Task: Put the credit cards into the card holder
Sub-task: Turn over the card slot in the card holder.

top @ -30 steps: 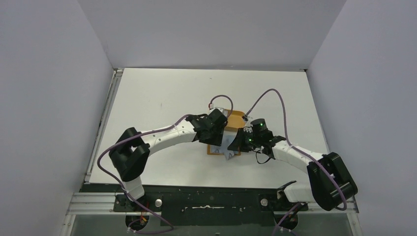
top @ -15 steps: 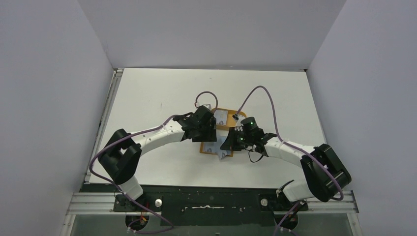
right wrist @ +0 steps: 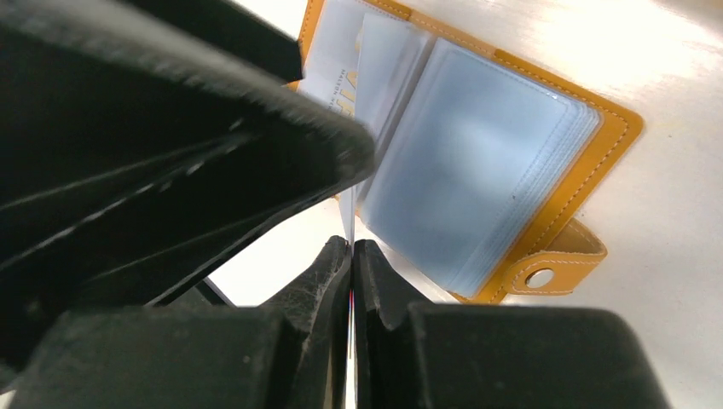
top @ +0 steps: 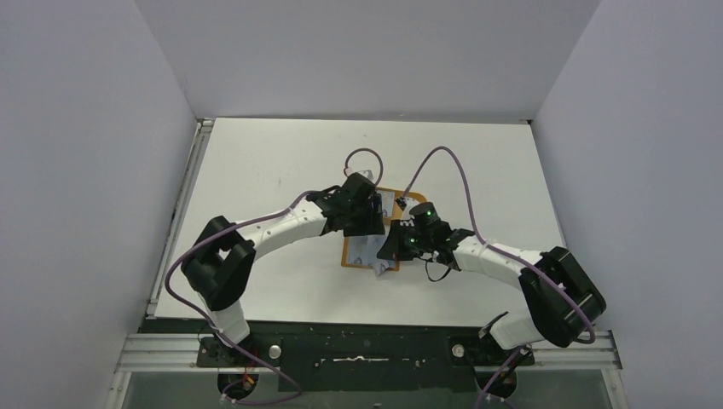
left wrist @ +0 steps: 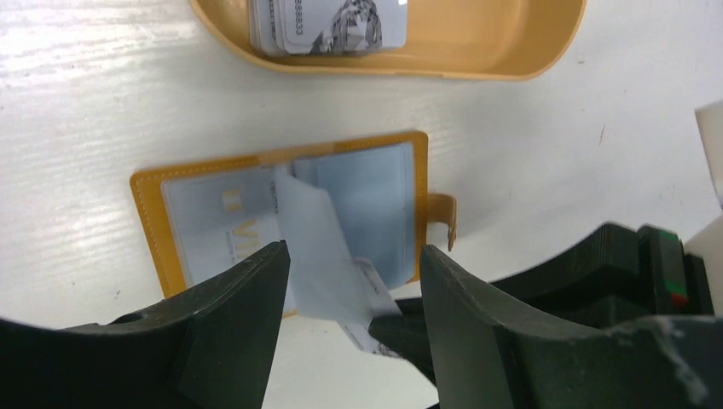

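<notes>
Card holder point(left wrist: 205, 213) open, just beside tray point(left wrist: 511, 60).

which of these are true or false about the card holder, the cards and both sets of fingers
1. The card holder lies open. True.
2. The right fingers are shut on a page of the card holder. True.
3. The left fingers pinch a card. False: they stand open.
4. The tray is empty. False: cards lie in it.
</notes>
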